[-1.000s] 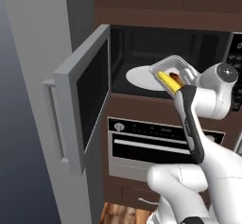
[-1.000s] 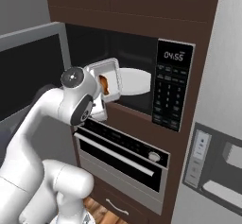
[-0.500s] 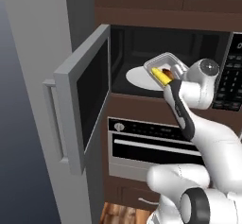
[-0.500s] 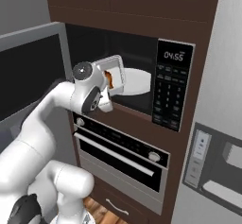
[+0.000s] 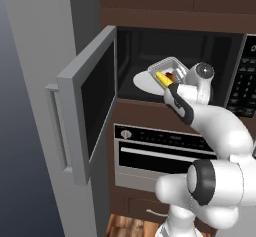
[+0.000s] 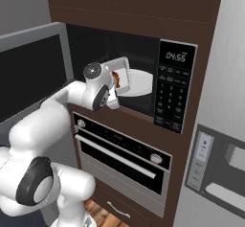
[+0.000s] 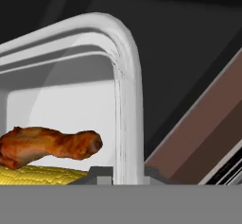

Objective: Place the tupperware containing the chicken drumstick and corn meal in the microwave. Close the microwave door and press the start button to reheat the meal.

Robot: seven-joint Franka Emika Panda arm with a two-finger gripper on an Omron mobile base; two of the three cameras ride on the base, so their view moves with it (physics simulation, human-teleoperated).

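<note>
The microwave [image 5: 180,66] is standing open, and all positions below are given relative to it. The microwave door [image 5: 90,106] is swinging wide to the cavity's left, its vertical bar handle [image 5: 57,126] facing outward, leaving the whole front opening unobstructed. Inside, the round white plate [image 6: 141,82] is lying on the cavity floor, with dark open space above it and behind it up to the ceiling of the cavity.

The tupperware [image 5: 167,71] is being held at the mouth of the cavity, just above the front edge of the plate and tilted steeply, so that its open side is facing the camera in the left base view. In the right base view the tupperware [image 6: 119,75] is sitting left of the keypad panel [image 6: 172,92] and well apart from it. The corn [image 5: 165,79] is lying along the lower side of the container, with the chicken drumstick [image 7: 47,145] just above it and resting on it in the hand view.

The pincer [image 7: 120,173] is closing on the container's rim: in the hand view its fingertips [image 7: 97,175] are flanking the rounded rim [image 7: 127,100] at one corner. To the right of that rim, the dark cavity wall and the brown cabinet edge [image 7: 203,138] below the opening are showing.
</note>
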